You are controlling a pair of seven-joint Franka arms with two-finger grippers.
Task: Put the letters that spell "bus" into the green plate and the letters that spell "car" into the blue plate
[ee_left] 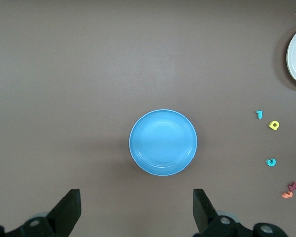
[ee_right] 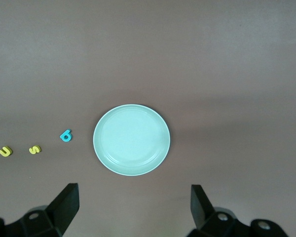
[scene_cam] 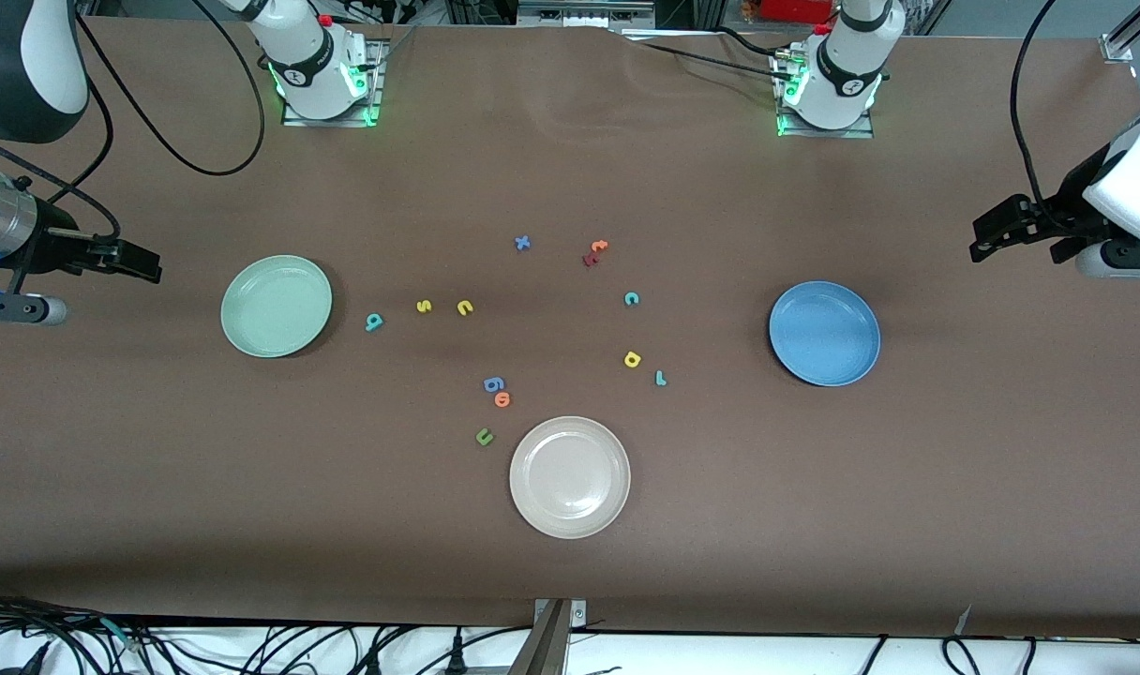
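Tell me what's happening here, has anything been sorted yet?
Nothing yet. The green plate and blue plate hold nothing. All the foam letters, including the teal b and teal c, lie on the table between them. The left gripper waits open above the blue plate's end, the right gripper open above the green plate's end.

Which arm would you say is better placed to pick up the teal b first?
The right: its open right gripper waits at the green plate's end, with the teal b beside that plate.
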